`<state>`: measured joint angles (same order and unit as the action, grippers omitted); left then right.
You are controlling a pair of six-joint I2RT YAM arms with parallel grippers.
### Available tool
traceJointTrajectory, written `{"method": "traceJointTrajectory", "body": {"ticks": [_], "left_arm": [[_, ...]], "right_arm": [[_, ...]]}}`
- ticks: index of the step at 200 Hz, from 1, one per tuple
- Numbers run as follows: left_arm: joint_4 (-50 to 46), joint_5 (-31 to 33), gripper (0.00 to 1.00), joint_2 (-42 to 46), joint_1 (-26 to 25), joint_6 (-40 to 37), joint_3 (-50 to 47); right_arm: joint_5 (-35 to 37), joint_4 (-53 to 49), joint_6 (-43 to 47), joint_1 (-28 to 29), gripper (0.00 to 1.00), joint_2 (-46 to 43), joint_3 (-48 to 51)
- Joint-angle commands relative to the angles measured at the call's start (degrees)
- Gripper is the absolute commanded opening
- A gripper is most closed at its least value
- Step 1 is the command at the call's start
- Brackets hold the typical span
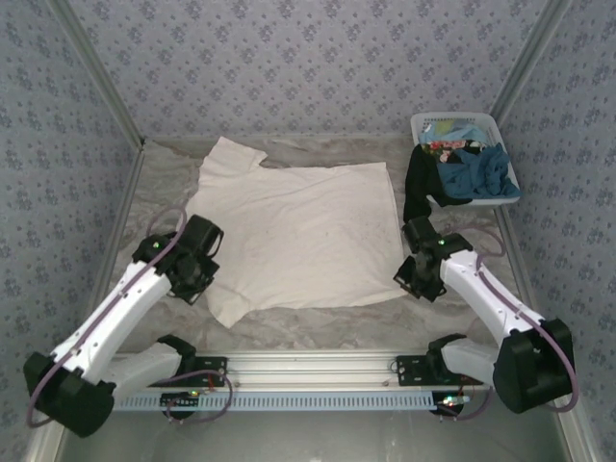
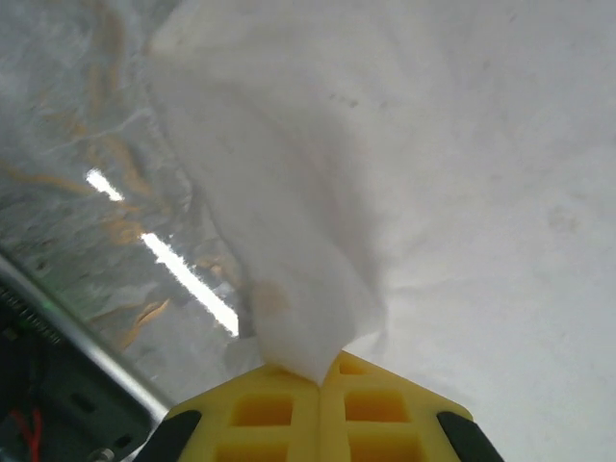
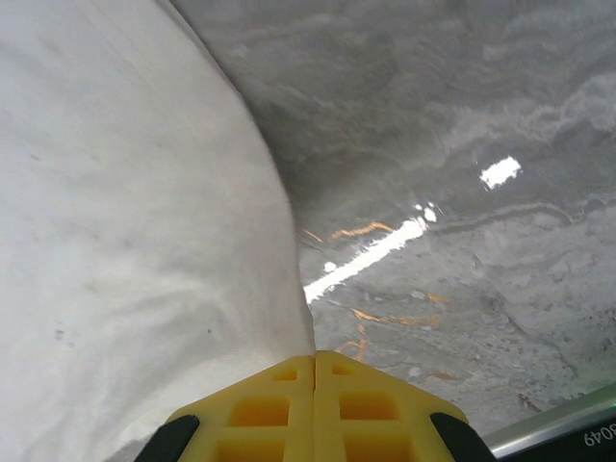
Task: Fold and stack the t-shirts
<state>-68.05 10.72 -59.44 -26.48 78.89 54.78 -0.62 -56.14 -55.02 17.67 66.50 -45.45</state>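
Lying spread flat across the middle of the table (image 1: 318, 332), item one: the off-white t-shirt (image 1: 298, 231), one sleeve shown at its far left corner, no fold yet made in it.

Item two: the teal-blue t-shirt (image 1: 476, 173), heaped unfolded inside the white basket (image 1: 452, 119) at the far right corner.

Item three: the black t-shirt (image 1: 420, 188), draped over the basket's near left rim and hanging down to the table, likewise unfolded.

Left gripper (image 2: 320, 371): jaws pressed together, a point of the off-white cloth pinched between them at the shirt's near left edge, the fabric drawn up into a small peak.

Right gripper (image 3: 315, 361): jaws pressed together at the shirt's near right corner, the cloth edge seen running into the seam between them, so a pinch is judged to be held there too.

Progress, as judged: nothing folded, no stack begun. The first fold of the first shirt is only prepared, both near corners being taken. Several further garments are left to be fetched from the basket, folded and stacked.
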Motion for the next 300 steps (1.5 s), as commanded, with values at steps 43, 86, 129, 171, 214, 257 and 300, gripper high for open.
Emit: {"method": "traceJointTrajectory", "body": {"ticks": [43,86,129,171,214,257,300], "left_arm": [[6.13,-0.34,0.00,-8.91,7.90,-14.17,10.48],[8.74,-1.28,0.00,-13.24,13.47,-19.95,13.70],[10.18,-1.12,0.00,-16.73,16.73,-23.92,15.72],[12.12,-0.52,0.00,-19.39,18.99,-27.17,16.58],[13.74,0.15,0.00,-20.84,20.90,-28.65,17.03],[16.01,-1.12,0.00,-24.45,22.05,-31.16,18.87],[17.89,-1.66,0.00,-28.04,22.56,-33.14,19.81]], "right_arm": [[0.12,-0.08,3.48,-4.61,0.00,8.12,-10.31],[0.12,1.60,4.11,-6.76,0.00,14.39,-15.61],[-1.09,4.32,4.40,-8.31,0.00,20.63,-19.41],[-0.62,5.67,5.10,-9.04,0.00,25.93,-22.40],[0.17,6.00,5.90,-9.10,0.00,30.84,-27.34],[0.66,6.84,6.22,-8.93,0.00,33.48,-29.17],[1.65,7.06,6.98,-8.84,0.00,35.62,-30.73]]}}
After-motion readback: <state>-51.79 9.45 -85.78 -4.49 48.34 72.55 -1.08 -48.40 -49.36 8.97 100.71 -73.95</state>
